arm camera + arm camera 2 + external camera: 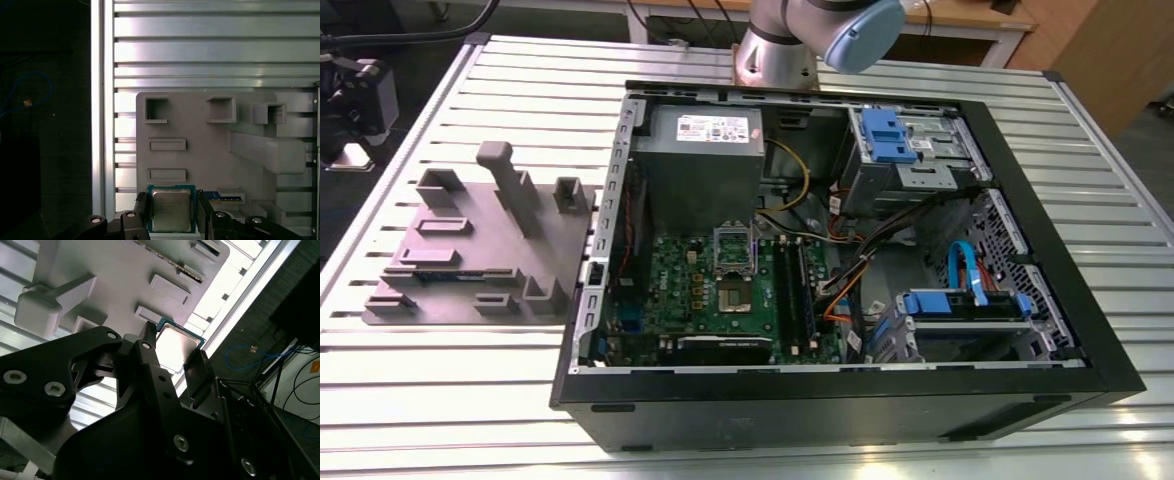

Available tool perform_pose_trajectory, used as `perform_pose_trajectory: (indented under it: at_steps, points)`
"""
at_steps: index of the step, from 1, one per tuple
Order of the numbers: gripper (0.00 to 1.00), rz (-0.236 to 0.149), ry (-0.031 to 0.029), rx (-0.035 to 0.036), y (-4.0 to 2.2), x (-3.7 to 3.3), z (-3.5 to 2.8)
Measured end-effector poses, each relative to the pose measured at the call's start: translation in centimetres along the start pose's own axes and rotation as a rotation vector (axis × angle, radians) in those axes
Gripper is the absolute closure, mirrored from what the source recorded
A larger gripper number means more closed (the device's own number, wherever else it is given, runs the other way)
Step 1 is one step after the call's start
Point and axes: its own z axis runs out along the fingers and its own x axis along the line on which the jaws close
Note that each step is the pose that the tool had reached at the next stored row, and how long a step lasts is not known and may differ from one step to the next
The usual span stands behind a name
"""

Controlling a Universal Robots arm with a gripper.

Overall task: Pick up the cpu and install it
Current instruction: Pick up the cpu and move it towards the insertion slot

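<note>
In both wrist views the cpu [171, 209] [175, 345], a flat silver square with a green rim, sits between my gripper's [172, 212] [175, 352] two black fingers [141, 210]. They press on its opposite edges, so the gripper is shut on it. The cpu is held above the grey fixture plate [200, 150] [480, 250], over the plate's edge. In the exterior view the motherboard's dark square socket [735, 290] lies inside the open computer case [854, 390], with the arm's base and elbow [787, 45] behind the case.
The fixture plate carries a tall post [500, 180], raised blocks and slots, and a blue-edged stick [218, 195]. Black memory sticks [790, 290], cables and blue drive bays [961, 305] crowd the case. The slatted table's edge [97, 125] runs beside the plate.
</note>
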Motion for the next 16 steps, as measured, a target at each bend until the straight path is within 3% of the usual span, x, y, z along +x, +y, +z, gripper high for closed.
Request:
perform_pose_trajectory:
  at_steps: [16]
  points:
    - [0.53,0.0,0.0001,0.0001,0.0,0.01,-0.95]
